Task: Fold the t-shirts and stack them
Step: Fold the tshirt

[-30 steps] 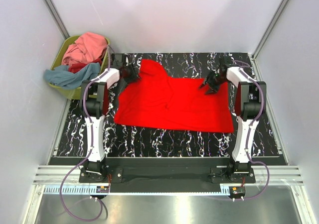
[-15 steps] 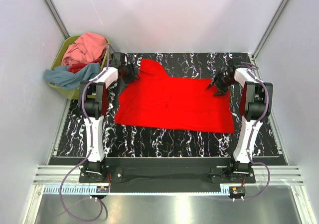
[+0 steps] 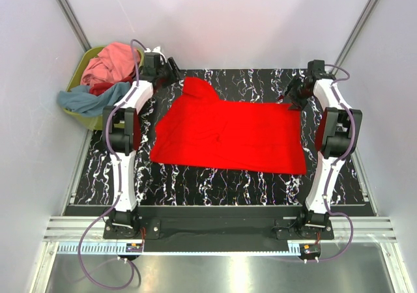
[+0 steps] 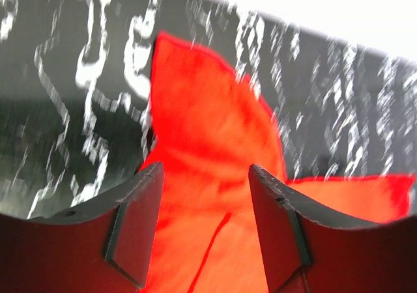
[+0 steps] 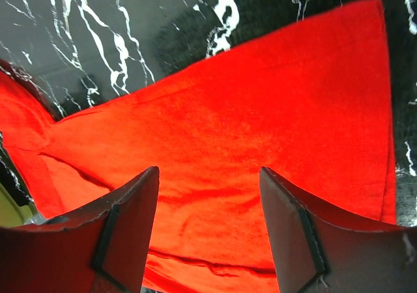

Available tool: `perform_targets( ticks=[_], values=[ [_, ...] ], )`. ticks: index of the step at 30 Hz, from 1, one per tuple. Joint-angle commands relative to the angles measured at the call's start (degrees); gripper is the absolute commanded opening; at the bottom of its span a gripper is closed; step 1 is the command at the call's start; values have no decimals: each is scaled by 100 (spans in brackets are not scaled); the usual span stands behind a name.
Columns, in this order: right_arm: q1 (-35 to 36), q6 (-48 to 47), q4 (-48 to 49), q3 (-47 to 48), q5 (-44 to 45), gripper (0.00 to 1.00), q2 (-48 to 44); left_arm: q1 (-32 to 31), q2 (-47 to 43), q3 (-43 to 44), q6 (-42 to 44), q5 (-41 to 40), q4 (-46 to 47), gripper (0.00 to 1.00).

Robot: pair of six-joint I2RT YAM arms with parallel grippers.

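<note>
Your black marbled tabletop (image 3: 215, 179) holds the red t-shirt (image 3: 228, 133) flat mid-frame, likely laid out for folding. Your left hand (image 4: 205, 169) and right hand (image 5: 208, 170) hang spread and empty by its far corners; other t-shirts (image 3: 114, 62) fill the basket (image 3: 83, 64), upper left.

Left wrist view motion-blurred, smearing the white veining of the table (image 4: 78, 78) and the bright red t-shirt (image 4: 208, 143), whose near part passes behind the fingers (image 4: 133, 231) and off the bottom edge; right wrist view crops the same shirt at left and bottom; heaped shirts (image 3: 107, 65) hide most of the basket (image 3: 88, 119), their number indeterminate.
</note>
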Motion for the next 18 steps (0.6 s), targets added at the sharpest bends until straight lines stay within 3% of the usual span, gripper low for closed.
perform_targets(
  ticks=[1, 4, 11, 18],
  values=[
    [-85, -145, -47, 338, 102, 70, 6, 90, 575, 663, -574, -53, 836, 60],
    [-200, -118, -30, 383, 32, 70, 32, 116, 936, 989, -1014, -52, 959, 60],
    [-428, -110, -30, 427, -65, 71, 59, 90, 1086, 665, -1647, -579, 1398, 54],
    [-569, -127, -12, 207, -100, 71, 24, 28, 1068, 463, -1779, -730, 889, 53]
  ],
)
